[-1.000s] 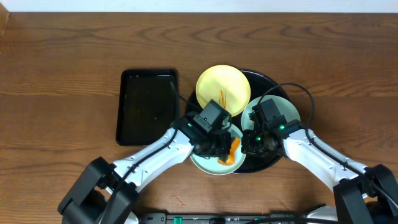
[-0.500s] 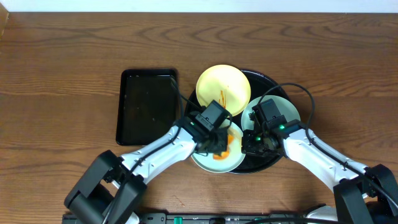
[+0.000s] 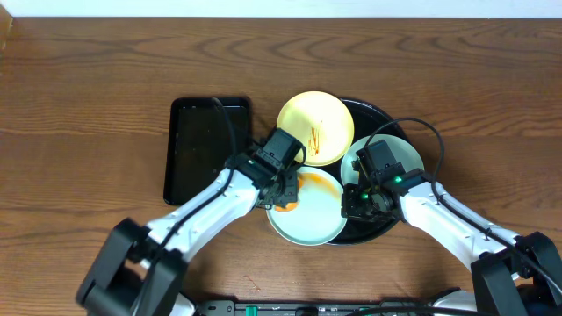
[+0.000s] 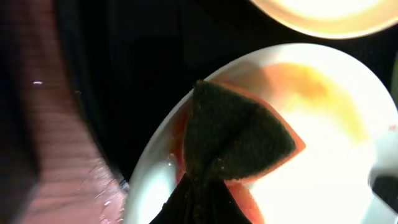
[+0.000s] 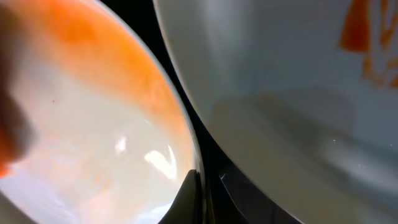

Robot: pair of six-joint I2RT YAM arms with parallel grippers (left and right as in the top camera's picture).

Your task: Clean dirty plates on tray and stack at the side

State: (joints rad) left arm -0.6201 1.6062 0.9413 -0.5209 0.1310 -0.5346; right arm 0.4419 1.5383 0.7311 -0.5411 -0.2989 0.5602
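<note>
The round black tray (image 3: 373, 110) holds three plates. The pale yellow plate (image 3: 316, 127) lies at the back with brown streaks. A mint plate (image 3: 312, 219) lies at the front with an orange smear near its top edge. The other mint plate (image 3: 406, 156) is partly under my right arm. My left gripper (image 3: 283, 191) is shut on an orange sponge (image 3: 286, 205) with a dark scouring face (image 4: 236, 134), pressed on the front plate's left rim (image 4: 155, 180). My right gripper (image 3: 356, 204) is shut on that plate's right rim (image 5: 194, 196).
A smaller rectangular black tray (image 3: 206, 149) lies to the left of the round one on the wooden table (image 3: 88, 105). The second mint plate (image 5: 280, 93) shows orange streaks close beside the held plate (image 5: 81, 124).
My left gripper has dragged the sponge across the front plate from its right side to its upper left edge, leaving an orange smear. The right gripper has stayed on the rim.
</note>
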